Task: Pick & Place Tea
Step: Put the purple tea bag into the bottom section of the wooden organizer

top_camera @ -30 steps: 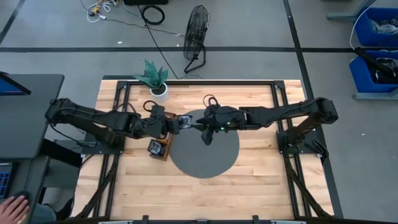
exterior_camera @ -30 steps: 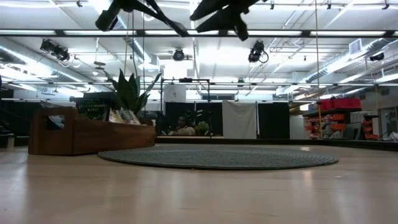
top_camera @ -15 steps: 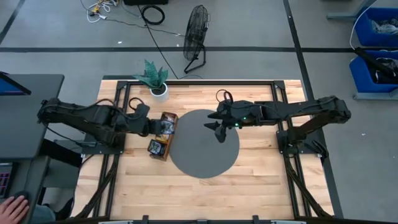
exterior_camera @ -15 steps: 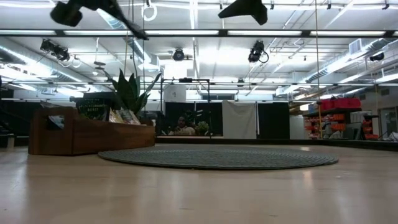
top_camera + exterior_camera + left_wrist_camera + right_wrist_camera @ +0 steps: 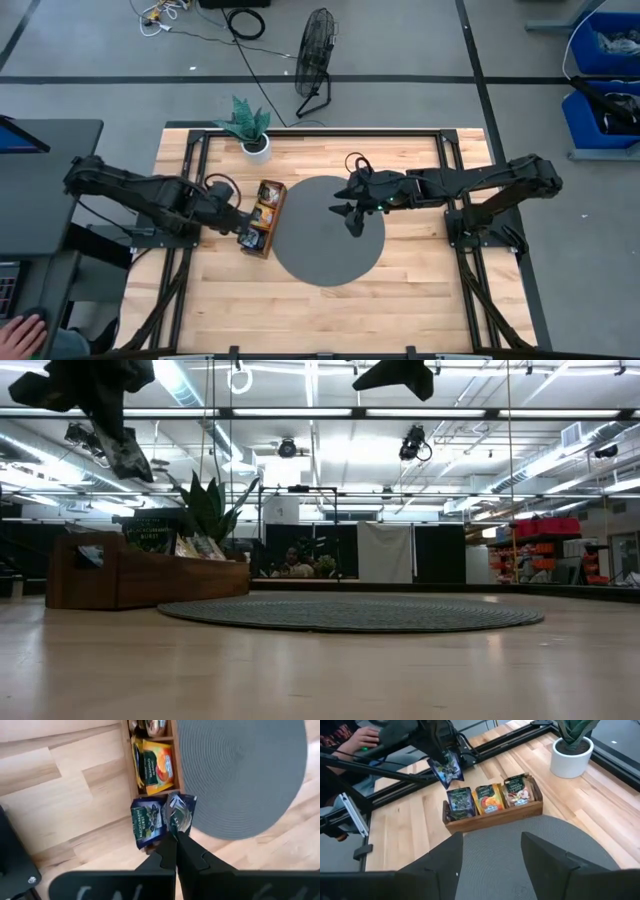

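Left wrist view | left hand (image 5: 175, 845) clenched on dark tea sachet (image 5: 180, 812) | right hand (image 5: 492, 852) released

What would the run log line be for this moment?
left gripper: shut on blue sachet, above tray end | right gripper: open, over mat | mat bare

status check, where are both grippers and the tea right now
Left gripper shut on a dark blue tea sachet, above the long wooden tray. Right gripper open, empty, over the round grey mat. Nothing in the way.
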You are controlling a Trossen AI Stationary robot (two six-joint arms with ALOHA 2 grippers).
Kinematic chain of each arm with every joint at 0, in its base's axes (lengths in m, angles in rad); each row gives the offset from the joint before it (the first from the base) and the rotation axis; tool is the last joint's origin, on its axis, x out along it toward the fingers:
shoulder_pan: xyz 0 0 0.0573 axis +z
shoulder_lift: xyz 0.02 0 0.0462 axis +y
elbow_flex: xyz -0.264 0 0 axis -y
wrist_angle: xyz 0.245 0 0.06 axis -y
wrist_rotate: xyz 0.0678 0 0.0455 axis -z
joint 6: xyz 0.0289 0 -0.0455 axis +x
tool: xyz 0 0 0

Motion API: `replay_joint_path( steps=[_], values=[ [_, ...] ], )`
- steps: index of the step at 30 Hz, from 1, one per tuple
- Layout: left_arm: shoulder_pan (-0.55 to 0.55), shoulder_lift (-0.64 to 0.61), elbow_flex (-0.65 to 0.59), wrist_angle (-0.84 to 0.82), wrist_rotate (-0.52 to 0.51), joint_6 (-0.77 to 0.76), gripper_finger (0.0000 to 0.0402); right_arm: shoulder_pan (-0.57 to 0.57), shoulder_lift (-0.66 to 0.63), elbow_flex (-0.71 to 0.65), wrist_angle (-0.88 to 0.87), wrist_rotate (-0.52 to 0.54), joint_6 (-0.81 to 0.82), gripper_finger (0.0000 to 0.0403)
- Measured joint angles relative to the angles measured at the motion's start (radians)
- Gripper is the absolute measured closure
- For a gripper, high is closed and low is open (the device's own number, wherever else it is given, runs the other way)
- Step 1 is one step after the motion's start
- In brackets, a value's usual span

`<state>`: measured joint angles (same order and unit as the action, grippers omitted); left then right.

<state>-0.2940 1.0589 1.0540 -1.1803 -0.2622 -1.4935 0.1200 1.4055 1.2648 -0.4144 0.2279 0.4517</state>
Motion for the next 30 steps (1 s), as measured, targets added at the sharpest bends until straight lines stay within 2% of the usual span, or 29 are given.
replay_joint_path(
  steps=[11, 19, 30],
  values=[
    [-0.018, 0.16, -0.002, 0.003, 0.002, 0.017, 0.0401, 0.0, 0.0, 0.0, 0.009, 0.024, 0.0, 0.0197],
    [-0.018, 0.278, -0.003, 0.078, 0.004, 0.066, 0.0401, 0.0, 0.0, 0.0, 0.012, 0.026, 0.003, 0.0197],
    [-0.02, 0.384, -0.003, 0.115, 0.016, 0.102, 0.04, 0.0, 0.0, 0.0, 0.011, 0.026, 0.008, 0.0197]
  ],
)
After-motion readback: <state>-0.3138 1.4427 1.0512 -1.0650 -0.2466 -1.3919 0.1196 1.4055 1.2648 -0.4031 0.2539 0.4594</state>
